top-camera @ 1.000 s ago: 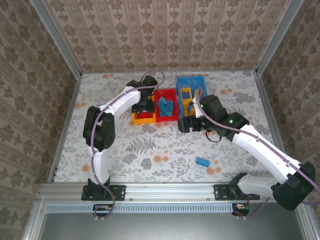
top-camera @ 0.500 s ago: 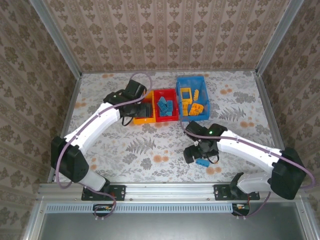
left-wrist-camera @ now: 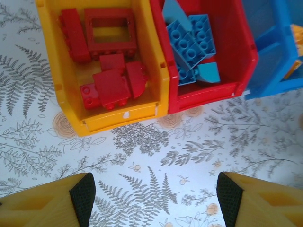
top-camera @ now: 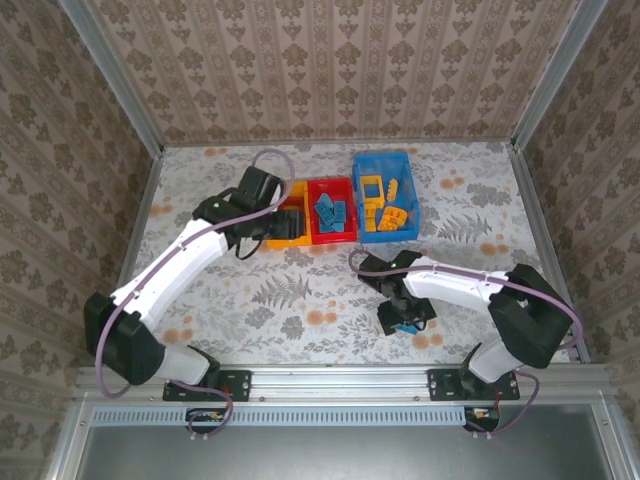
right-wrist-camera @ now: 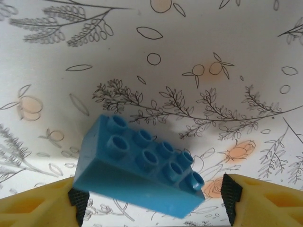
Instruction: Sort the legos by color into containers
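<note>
1. Lego brick (right-wrist-camera: 142,165), blue with eight studs, lies askew on the counter (right-wrist-camera: 156,42) between the right fingers (right-wrist-camera: 151,203). These stand apart, one on each side of it. The pad at the left of the wrist view (right-wrist-camera: 78,201) is at the brick's lower corner, and I cannot tell whether it touches. A clear gap shows before the other pad (right-wrist-camera: 228,196), so the brick is straddled, not clamped.
2. Left fingers (left-wrist-camera: 154,198) stand wide apart with nothing between them. They hang over bare patterned counter on the near side of the yellow-orange bin (left-wrist-camera: 120,119).
3. That yellow-orange bin holds red legos (left-wrist-camera: 111,85): several solid bricks, and an open square red frame (left-wrist-camera: 110,43) at its far end.
4. Pressed against its right wall is the red bin (left-wrist-camera: 208,92), which holds a heap of blue legos (left-wrist-camera: 194,42), some flat and some tilted.
5. Right of the red bin stands the blue bin (left-wrist-camera: 270,80). In the top view it holds yellow-orange legos (top-camera: 392,215) at its near end and an open yellow frame (top-camera: 363,187) farther back.
6. From above, the three bins form one row at the far middle of the counter. The blue brick lies toward the near edge, well apart from them.
7. The right arm (top-camera: 460,285) folds back from its base at the near right to reach the brick. The left arm (top-camera: 170,270) stretches from the near left toward the bins.
</note>
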`<state>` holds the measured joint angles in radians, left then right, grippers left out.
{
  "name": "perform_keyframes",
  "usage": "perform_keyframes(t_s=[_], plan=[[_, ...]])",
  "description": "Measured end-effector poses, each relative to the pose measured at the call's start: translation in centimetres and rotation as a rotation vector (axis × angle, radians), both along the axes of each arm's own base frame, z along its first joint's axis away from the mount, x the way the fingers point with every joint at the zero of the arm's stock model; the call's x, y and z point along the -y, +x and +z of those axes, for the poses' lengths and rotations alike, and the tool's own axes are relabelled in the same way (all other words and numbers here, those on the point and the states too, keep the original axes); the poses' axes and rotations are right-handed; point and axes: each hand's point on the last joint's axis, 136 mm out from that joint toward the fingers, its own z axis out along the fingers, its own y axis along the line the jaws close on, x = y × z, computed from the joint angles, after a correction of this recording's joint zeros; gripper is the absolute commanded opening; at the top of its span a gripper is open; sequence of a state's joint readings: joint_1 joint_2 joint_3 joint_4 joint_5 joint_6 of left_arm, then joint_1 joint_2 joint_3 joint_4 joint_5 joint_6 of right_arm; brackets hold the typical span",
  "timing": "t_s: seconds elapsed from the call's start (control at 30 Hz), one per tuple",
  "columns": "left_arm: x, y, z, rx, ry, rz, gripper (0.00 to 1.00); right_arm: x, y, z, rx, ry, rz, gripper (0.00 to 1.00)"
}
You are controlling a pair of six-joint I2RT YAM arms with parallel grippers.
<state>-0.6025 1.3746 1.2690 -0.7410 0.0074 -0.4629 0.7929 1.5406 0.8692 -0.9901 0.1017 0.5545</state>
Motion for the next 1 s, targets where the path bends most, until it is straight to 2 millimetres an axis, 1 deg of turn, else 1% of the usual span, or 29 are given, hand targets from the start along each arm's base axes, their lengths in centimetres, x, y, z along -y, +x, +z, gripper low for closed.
perform_keyframes(t_s=[0.17,0.23,0.33,0.47,0.53,0.6,0.67,0.73,0.8,0.87,0.9,0.93,1.0], plan=[[-0.7,-1.7,1.4,0.035,-0.052,-0.008,0.72,0.6,0.2,-1.2,-0.015,-0.012,-0.028,0.57],[-0.9,-2.0,1.6,0.04,-0.061,-0.004,0.72,0.9,0.3,-1.6,-0.024,-0.009,-0.048,0.54],[-1.0,-2.2,1.5,0.038,-0.064,0.001,0.71,0.7,0.5,-1.7,-0.032,0.016,-0.062,0.48],[-1.0,-2.2,1.3,0.03,-0.069,0.013,0.71,0.3,0.7,-1.9,-0.037,0.049,-0.069,0.27],[-1.1,-2.3,1.2,0.027,-0.072,0.019,0.71,0.2,0.9,-1.8,-0.033,0.058,-0.073,0.2],[-1.3,-2.5,1.3,0.03,-0.077,0.026,0.71,0.1,1.3,-1.6,-0.015,0.069,-0.07,0.17],[-1.4,-2.6,1.9,0.044,-0.089,0.034,0.71,-0.5,2.2,-0.8,0.014,0.088,-0.068,0.16],[-1.7,-2.7,2.7,0.069,-0.103,0.043,0.71,-1.9,4.0,0.8,0.069,0.132,-0.064,0.16],[-2.1,-2.8,3.8,0.101,-0.12,0.055,0.72,-4.0,6.6,3.2,0.142,0.196,-0.053,0.15],[-2.4,-2.8,4.7,0.134,-0.132,0.068,0.72,-6.9,10.0,6.3,0.235,0.277,-0.042,0.15],[-2.5,-2.8,5.0,0.142,-0.133,0.074,0.72,-8.0,11.3,7.4,0.27,0.307,-0.038,0.14],[-2.6,-2.7,5.3,0.15,-0.135,0.08,0.72,-9.3,13.1,8.7,0.31,0.342,-0.037,0.13],[-2.6,-2.4,5.8,0.165,-0.135,0.089,0.72,-11.3,16.1,10.1,0.361,0.379,-0.041,0.13]])
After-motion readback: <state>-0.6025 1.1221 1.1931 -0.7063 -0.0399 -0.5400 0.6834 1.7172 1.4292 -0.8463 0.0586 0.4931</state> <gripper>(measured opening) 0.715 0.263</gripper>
